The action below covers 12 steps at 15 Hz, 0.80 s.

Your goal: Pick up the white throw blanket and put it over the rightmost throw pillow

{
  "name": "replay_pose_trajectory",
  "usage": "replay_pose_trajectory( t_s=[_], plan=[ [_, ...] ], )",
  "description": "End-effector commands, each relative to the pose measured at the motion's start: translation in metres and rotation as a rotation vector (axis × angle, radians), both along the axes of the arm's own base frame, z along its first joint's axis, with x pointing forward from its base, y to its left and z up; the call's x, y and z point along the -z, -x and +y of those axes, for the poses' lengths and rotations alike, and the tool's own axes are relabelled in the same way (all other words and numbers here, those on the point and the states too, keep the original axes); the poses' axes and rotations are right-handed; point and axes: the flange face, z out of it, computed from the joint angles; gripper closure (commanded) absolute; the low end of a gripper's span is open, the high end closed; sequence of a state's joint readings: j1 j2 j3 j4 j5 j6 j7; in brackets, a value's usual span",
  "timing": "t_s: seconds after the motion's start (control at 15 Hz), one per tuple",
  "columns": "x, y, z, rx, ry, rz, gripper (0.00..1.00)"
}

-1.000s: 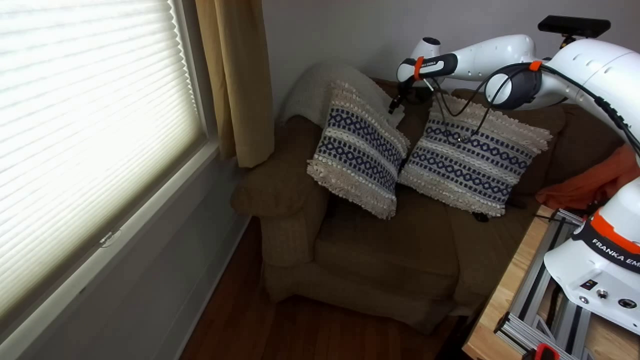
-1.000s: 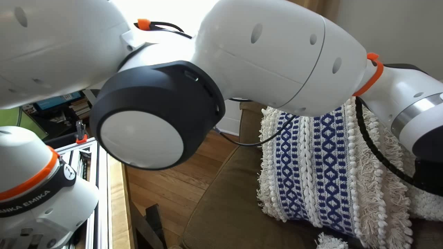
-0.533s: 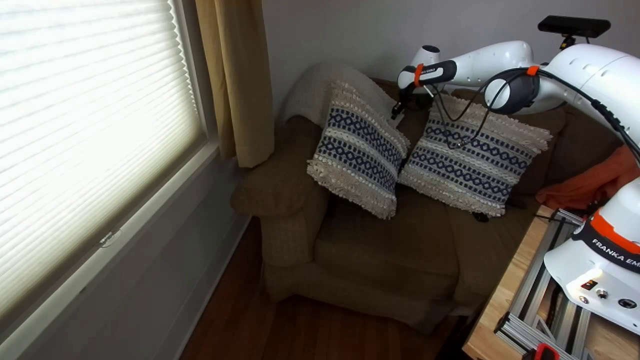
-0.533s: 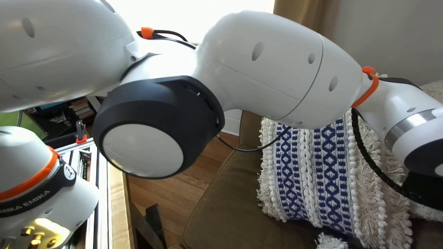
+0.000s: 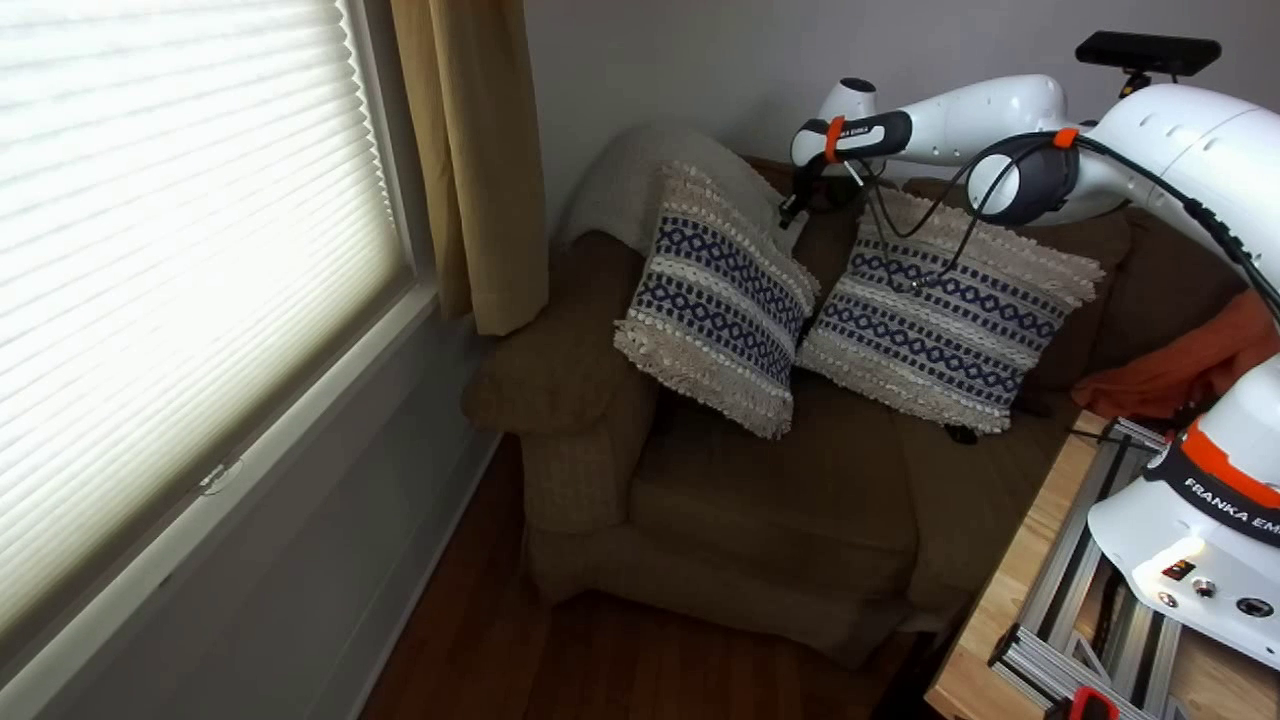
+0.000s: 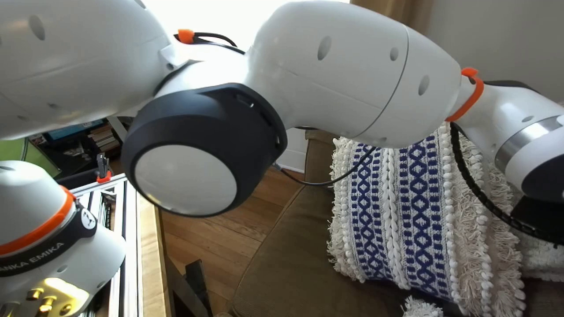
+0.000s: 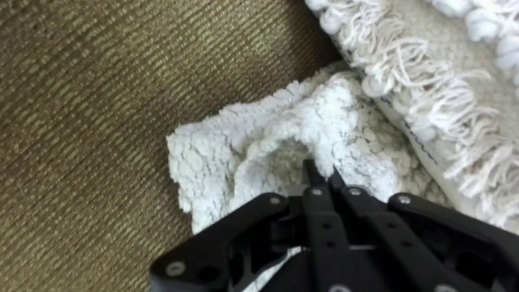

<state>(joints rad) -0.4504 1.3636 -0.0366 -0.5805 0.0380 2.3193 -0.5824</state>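
The white throw blanket (image 5: 640, 170) drapes over the sofa's back corner, behind the left-hand patterned pillow in an exterior view. In the wrist view its corner (image 7: 202, 166) lies on brown upholstery, and a pinched fold rises between my fingertips. My gripper (image 7: 323, 172) is shut on that fold; in an exterior view the gripper (image 5: 787, 215) sits between the two pillows' tops. The rightmost throw pillow (image 5: 940, 310), white and navy with fringe, leans on the sofa back in that view. A fringed pillow edge (image 7: 438, 93) runs close to the held cloth.
The left-hand patterned pillow (image 5: 715, 300) leans by the sofa arm (image 5: 560, 370). An orange cloth (image 5: 1180, 360) lies at the sofa's right. My base stands on a wooden table (image 5: 985, 640). A loose cable (image 5: 925, 230) hangs from my arm in front of the right-hand pillow.
My arm dipped toward the blanket half a second ago and has since risen a little. The gripper is now shut on the blanket's corner. The pillows have not moved.
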Motion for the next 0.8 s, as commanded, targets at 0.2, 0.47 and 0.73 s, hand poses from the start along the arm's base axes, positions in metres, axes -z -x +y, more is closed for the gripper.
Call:
replay_pose_trajectory(
  t_s=[0.2, 0.47, 0.73],
  plan=[
    [-0.135, -0.018, 0.046, 0.129, -0.110, 0.021, 0.99],
    [-0.232, -0.021, 0.081, 0.100, -0.211, -0.059, 0.99],
    [-0.335, -0.021, 0.107, 0.070, -0.229, -0.282, 0.99]
  ],
)
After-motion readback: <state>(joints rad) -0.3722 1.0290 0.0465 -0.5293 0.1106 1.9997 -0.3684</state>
